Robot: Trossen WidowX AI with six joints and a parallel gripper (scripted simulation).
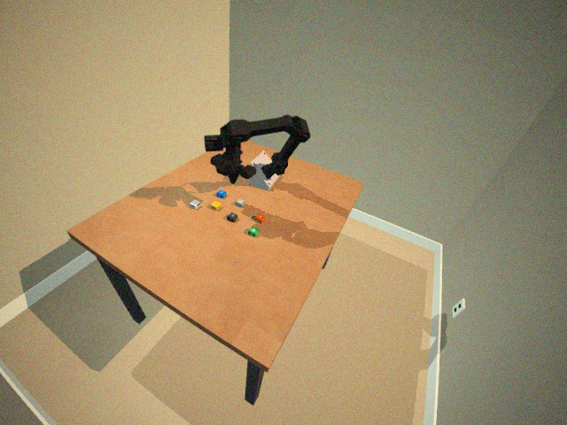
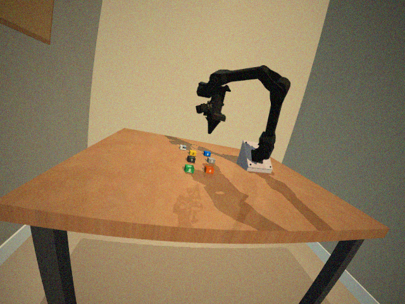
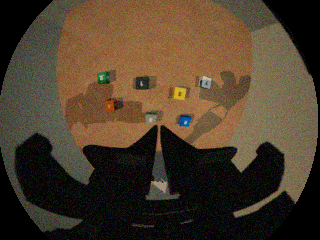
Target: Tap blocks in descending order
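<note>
Above the near side of the block group, well clear of the wood, my gripper (image 1: 233,181) (image 2: 209,132) (image 3: 159,128) was clenched on nothing, tips pointing down. In my wrist view the gray block (image 1: 240,203) (image 2: 211,160) (image 3: 151,118) lay just left of the tips and the blue block (image 1: 221,194) (image 2: 207,153) (image 3: 185,121) to the right; the yellow block (image 1: 215,205) (image 2: 193,152) (image 3: 180,93) lay farther out, apart from both. I judged that a slanted descent could brush a neighbor out of turn. Pressing too long might shove a block, and misreading a small, blurred digit would break the order.
</note>
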